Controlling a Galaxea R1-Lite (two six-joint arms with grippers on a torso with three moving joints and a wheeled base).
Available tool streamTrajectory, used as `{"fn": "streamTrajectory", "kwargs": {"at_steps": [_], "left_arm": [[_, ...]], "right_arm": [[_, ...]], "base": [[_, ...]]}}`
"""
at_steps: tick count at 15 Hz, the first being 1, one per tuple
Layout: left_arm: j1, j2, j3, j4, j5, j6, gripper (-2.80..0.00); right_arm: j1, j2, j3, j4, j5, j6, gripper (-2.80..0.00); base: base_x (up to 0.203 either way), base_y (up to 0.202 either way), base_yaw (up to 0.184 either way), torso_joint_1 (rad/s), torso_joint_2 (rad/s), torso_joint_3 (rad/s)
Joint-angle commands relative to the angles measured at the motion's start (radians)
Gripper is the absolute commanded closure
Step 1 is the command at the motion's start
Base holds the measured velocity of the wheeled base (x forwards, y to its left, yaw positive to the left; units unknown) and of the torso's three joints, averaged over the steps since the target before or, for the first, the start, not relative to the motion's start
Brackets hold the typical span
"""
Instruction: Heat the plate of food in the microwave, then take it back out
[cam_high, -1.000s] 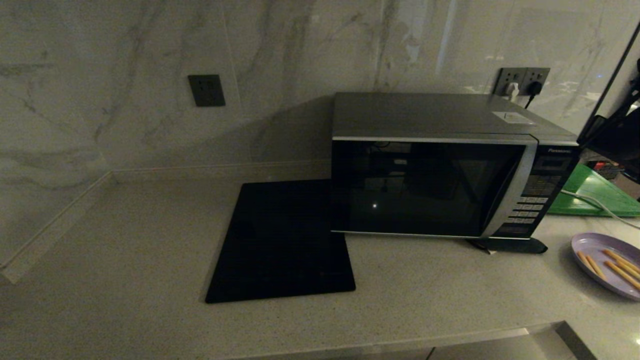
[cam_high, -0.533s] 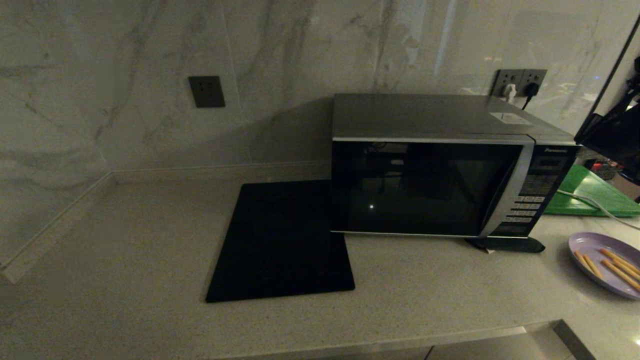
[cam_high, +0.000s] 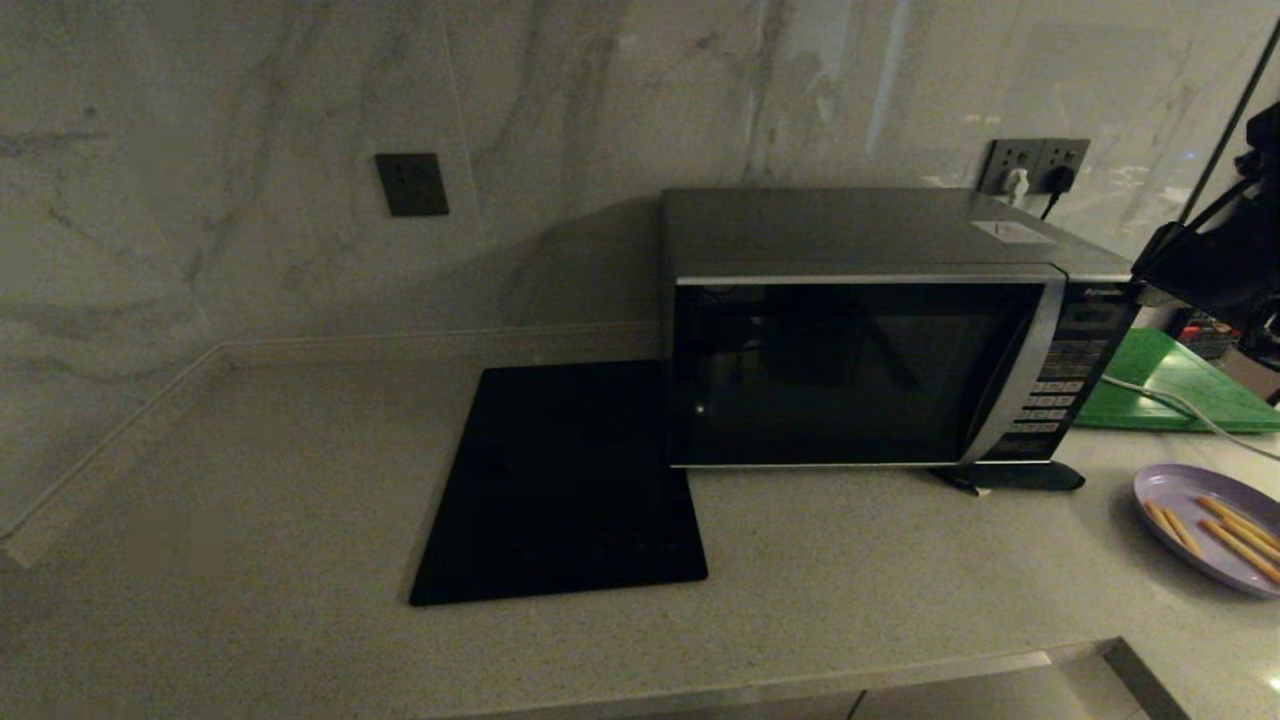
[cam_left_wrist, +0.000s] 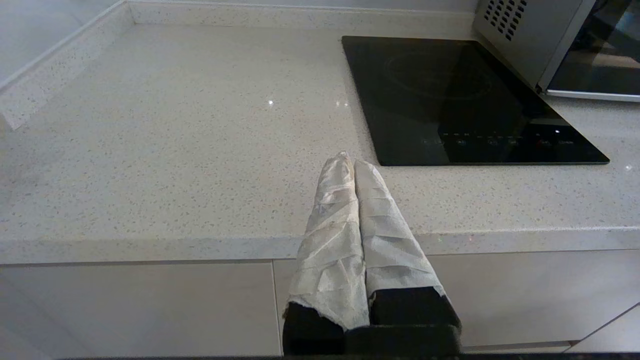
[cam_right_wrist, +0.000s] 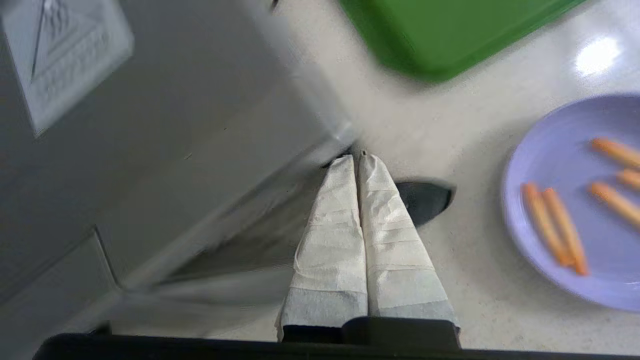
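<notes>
The microwave (cam_high: 860, 370) stands on the counter with its dark glass door closed and its keypad (cam_high: 1060, 390) on the right. To its right lies the light-purple plate of food (cam_high: 1195, 520), bearing several orange-tan sticks (cam_right_wrist: 555, 230). My right gripper (cam_right_wrist: 357, 156) hangs shut and empty over the microwave's front right top corner (cam_right_wrist: 330, 135), left of the plate (cam_right_wrist: 565, 200). In the head view only the right arm (cam_high: 1205, 265) shows as a dark mass. My left gripper (cam_left_wrist: 350, 160) is shut and empty, parked before the counter's front edge.
A flat black slab (cam_high: 565, 480) lies left of the microwave. Behind the plate a green board (cam_high: 1180, 385) has a white cable (cam_high: 1170, 400) running across it. A dark flat piece (cam_high: 1010, 478) pokes out under the microwave's right front. The counter edge (cam_left_wrist: 200, 245) runs along the front.
My right arm has moved left, closer to the microwave's right top corner. The microwave's front now looks slightly shifted, with a strip of its left side showing.
</notes>
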Motion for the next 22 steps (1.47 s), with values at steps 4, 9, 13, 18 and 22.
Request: {"fn": "streamTrajectory", "kwargs": {"at_steps": [4,9,13,18,22], "left_arm": [[0.001,0.002,0.0,-0.001,0.001,0.0,0.0],[0.001,0.002,0.0,-0.001,0.001,0.0,0.0],[0.001,0.002,0.0,-0.001,0.001,0.0,0.0],[0.001,0.002,0.0,-0.001,0.001,0.0,0.0],[0.001,0.002,0.0,-0.001,0.001,0.0,0.0]], "right_arm": [[0.004,0.059,-0.014,-0.031,0.006,0.003,0.0],[0.004,0.063,-0.015,-0.062,0.006,0.001,0.0],[0.004,0.077,-0.031,-0.09,0.004,-0.005,0.0],[0.004,0.084,-0.031,-0.12,0.006,-0.005,0.0],[0.004,0.087,-0.031,-0.139,0.007,-0.008,0.0]], "base": [[0.0,0.0,0.0,0.0,0.0,0.0],[0.0,0.0,0.0,0.0,0.0,0.0],[0.0,0.0,0.0,0.0,0.0,0.0],[0.0,0.0,0.0,0.0,0.0,0.0],[0.0,0.0,0.0,0.0,0.0,0.0]]}}
